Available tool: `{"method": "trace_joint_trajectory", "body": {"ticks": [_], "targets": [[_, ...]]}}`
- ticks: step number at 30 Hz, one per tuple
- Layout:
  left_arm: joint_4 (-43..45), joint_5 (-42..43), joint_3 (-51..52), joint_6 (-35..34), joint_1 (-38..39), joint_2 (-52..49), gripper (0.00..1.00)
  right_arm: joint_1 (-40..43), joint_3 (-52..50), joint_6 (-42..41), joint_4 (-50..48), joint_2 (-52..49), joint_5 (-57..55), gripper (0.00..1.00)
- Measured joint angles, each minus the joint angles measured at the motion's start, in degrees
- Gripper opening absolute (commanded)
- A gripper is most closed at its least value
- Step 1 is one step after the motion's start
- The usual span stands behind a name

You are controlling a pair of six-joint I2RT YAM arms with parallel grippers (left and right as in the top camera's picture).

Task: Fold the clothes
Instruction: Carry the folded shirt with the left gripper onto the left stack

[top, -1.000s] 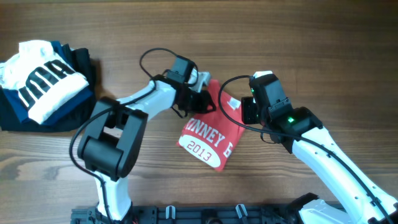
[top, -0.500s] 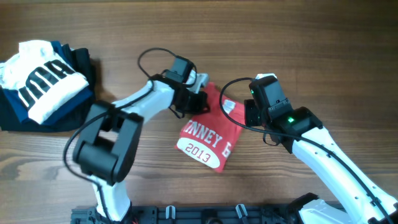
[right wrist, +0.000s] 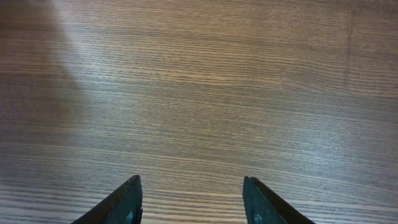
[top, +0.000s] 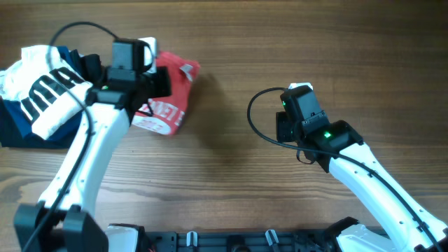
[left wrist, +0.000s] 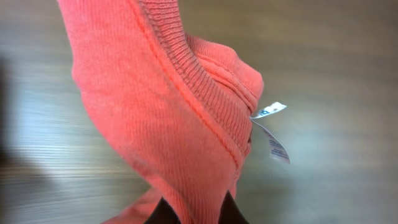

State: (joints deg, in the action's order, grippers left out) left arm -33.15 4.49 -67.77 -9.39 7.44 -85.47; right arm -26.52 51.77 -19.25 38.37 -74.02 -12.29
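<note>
We count two robot arms at one wooden desk [top: 231,42]: a left arm [top: 77,161] and a right arm [top: 371,175]. Each carries one black cable loop [top: 250,112], two loops in all. Each arm ends in one hand of two fingers, the left hand [top: 157,80] and the right hand [right wrist: 193,199]. Clothing comes in three kinds: one red T-shirt [top: 175,84], one folded white garment [top: 49,91], and navy cloth [top: 14,129] whose pieces we cannot number.
</note>
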Motion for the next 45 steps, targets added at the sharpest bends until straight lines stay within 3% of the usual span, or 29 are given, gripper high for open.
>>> {"method": "trace_joint_trajectory", "body": {"ticks": [8, 20, 35, 37, 38, 42, 43, 45], "targets": [[3.98, -8.35, 0.0, 2.73, -7.76, 7.13, 0.04, 0.0, 0.0, -0.02, 0.28, 0.0, 0.0, 0.52], [12.26, -10.58, -0.83, 3.39, -22.51, 10.14, 0.04, 0.0, 0.0, 0.0, 1.49, 0.0, -0.22, 0.53], [18.62, -10.67, -1.11, 3.39, -36.06, -1.79, 0.08, 0.0, 0.0, 0.0, 1.92, 0.0, -0.22, 0.53], [19.19, -10.67, -1.11, 3.43, -36.89, -3.13, 0.17, 0.0, 0.0, 0.0, 1.92, 0.0, -0.22, 0.53], [19.56, -10.64, -1.14, 3.48, -37.29, -3.82, 0.36, 0.0, 0.0, 0.0, 1.92, 0.0, -0.22, 0.53], [20.13, -10.64, -1.27, 4.15, -38.77, -6.19, 0.95, 0.0, 0.0, 0.0, 1.95, 0.0, -0.22, 0.54], [20.06, -10.64, -1.31, 4.15, -39.15, -6.54, 1.0, 0.0, 0.0, 0.0, 1.95, 0.0, -0.22, 0.54], [19.52, -10.64, -1.36, 4.09, -40.26, -7.26, 1.0, 0.0, 0.0, 0.0, 1.92, 0.0, -0.22, 0.54]]}}
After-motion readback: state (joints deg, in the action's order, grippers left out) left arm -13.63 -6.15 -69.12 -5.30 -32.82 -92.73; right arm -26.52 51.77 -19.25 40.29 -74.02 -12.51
